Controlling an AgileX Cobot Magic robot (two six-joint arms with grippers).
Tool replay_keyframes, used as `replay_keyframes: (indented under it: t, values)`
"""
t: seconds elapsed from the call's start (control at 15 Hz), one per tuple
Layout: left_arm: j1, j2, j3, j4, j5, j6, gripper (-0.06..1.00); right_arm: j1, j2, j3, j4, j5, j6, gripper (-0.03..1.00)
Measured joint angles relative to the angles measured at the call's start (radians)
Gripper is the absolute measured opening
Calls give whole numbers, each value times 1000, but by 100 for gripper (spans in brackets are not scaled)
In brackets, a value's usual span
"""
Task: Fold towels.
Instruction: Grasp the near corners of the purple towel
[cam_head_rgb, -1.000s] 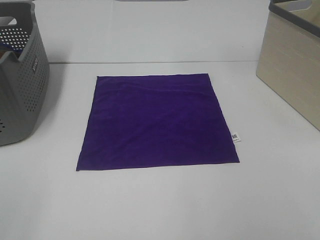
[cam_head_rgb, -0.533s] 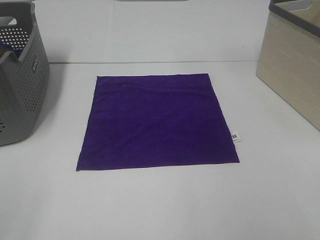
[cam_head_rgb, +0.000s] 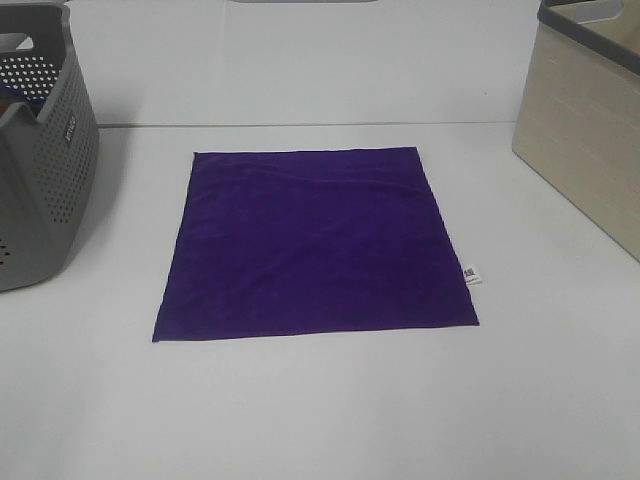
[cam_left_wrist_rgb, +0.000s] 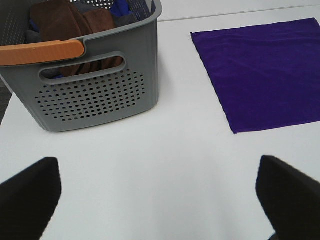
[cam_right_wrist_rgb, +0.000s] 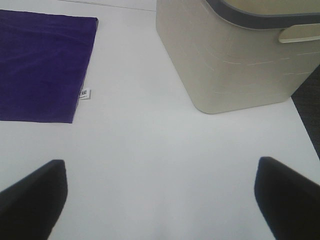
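Starting closest in: the left gripper (cam_left_wrist_rgb: 160, 200) hangs over the white tabletop (cam_head_rgb: 320, 420), its dark fingers (cam_left_wrist_rgb: 30, 197) spread wide with nothing between them. Same story on the other side, where the right gripper (cam_right_wrist_rgb: 160, 200) is splayed apart and empty. Neither shows in the high view; only the wrist cameras give them away.

Moving out, the deep purple square soft cloth towel (cam_head_rgb: 315, 245) lies flat mid-table. It's unfolded, all four corners showing, between the two baskets and touching neither. It looks light, limp and a little plush. My read is that it sags the moment it's lifted, so pinch it at the corners, not mid-edge. The two near corners look like the natural grab, one per claw. The small white tag (cam_head_rgb: 472, 274) pokes out of the right-hand edge, close to the front corner.

Farther back stand the grey perforated plastic basket (cam_head_rgb: 50, 150) on the left and the beige smooth-sided bin (cam_head_rgb: 585, 130) on the right. The left wrist camera peers into the grey one and finds brown folded cloths (cam_left_wrist_rgb: 75, 22) and an orange handle (cam_left_wrist_rgb: 40, 52), which the high view barely catches. The right wrist camera brings the tag closer, though its print is too small to read.
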Motion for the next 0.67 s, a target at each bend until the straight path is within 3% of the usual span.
replay_keyframes:
  t: [0.67]
  values:
    - [0, 0, 0, -15, 0, -1, 99, 0, 0, 0, 0, 0, 0, 99]
